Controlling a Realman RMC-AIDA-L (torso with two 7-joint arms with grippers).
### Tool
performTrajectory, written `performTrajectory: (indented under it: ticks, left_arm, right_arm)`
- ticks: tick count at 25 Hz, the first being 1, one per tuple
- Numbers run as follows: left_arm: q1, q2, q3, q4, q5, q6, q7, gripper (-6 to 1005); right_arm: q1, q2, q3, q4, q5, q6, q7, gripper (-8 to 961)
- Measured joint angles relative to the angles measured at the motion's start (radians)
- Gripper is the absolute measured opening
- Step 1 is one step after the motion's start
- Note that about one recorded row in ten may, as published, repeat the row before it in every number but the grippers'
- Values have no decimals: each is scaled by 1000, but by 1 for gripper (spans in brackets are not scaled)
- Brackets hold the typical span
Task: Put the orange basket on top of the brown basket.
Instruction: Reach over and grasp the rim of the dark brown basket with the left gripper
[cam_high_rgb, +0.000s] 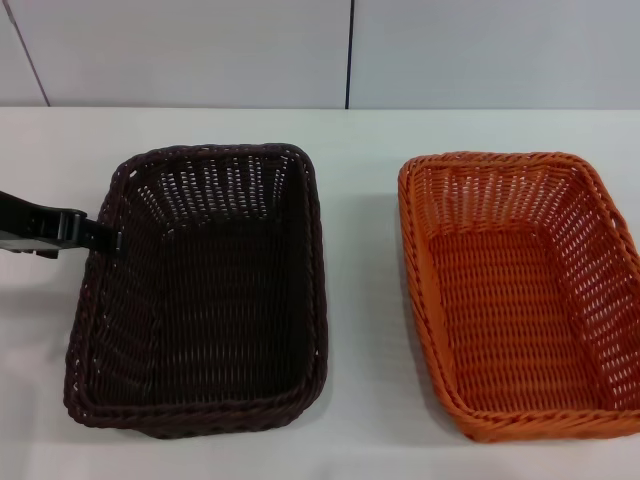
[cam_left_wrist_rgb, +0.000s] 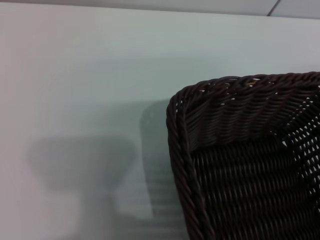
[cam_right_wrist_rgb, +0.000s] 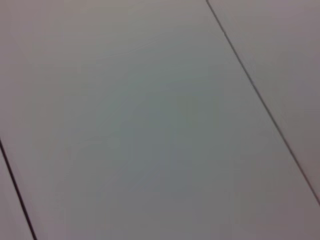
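The brown basket (cam_high_rgb: 205, 290) stands upright on the white table, left of centre in the head view. One of its corners also shows in the left wrist view (cam_left_wrist_rgb: 240, 160). The orange basket (cam_high_rgb: 520, 295) stands upright to its right, apart from it, with its right side cut off by the picture's edge. Both baskets are empty. My left gripper (cam_high_rgb: 108, 240) reaches in from the left and sits at the brown basket's left rim. My right gripper is out of view; the right wrist view shows only a pale panelled surface.
The white table (cam_high_rgb: 360, 300) runs to a pale wall (cam_high_rgb: 300, 50) at the back. A strip of bare table lies between the two baskets.
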Motion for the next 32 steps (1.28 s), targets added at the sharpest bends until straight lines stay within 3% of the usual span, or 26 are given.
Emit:
performTrajectory:
  ticks: [14,23,29,32]
  left_arm:
    - [26,-1,78,87,25,113,-44,821]
    - [9,-3,128,158,27,138,-54,819]
    - [2,-3,140,204,23,149,-54,625]
    - [5,-2,160,198,22,149,-54,479]
  right_arm:
    - [1,-9,-29,1,-6,22,0,626]
    - [-3,-10,-30,1,-6,26,0,626]
    - [-4,-15,-30,0,-6,27,0,625]
    - [-4,-20,-30,3,-6,27,0,625]
